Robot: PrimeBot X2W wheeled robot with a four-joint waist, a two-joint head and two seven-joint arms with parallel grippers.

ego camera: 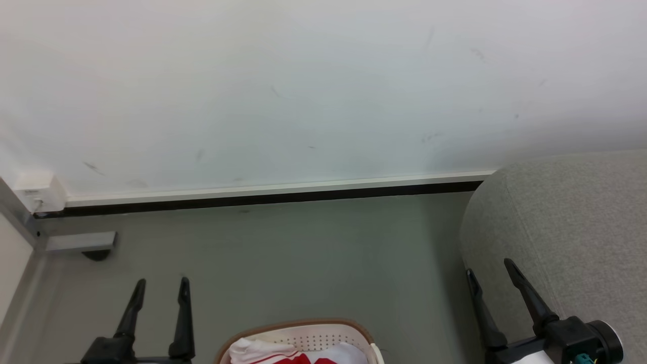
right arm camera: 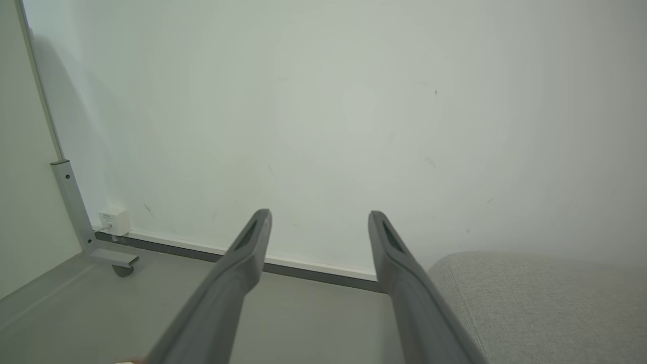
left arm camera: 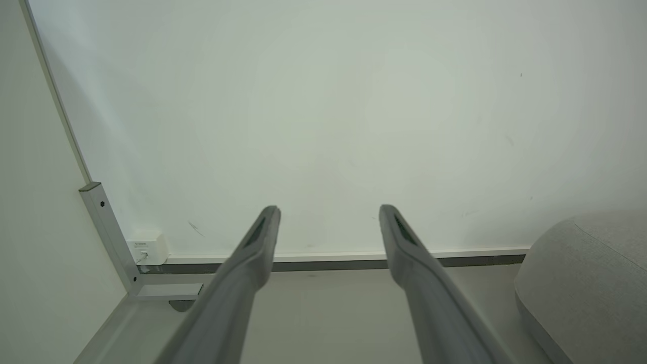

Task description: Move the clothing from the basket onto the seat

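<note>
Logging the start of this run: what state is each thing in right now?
left gripper, open and empty
right gripper, open and empty
clothing, bunched inside the basket, untouched
basket, upright on the floor, holding the clothing
sofa, no clothing on the part in view

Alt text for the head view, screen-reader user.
A white basket with a brown rim, holding red and white clothing, sits on the grey floor at the bottom edge. The left gripper and right gripper flank it, both open and empty, the right one in front of a grey sofa. A white wall stands behind.
</note>
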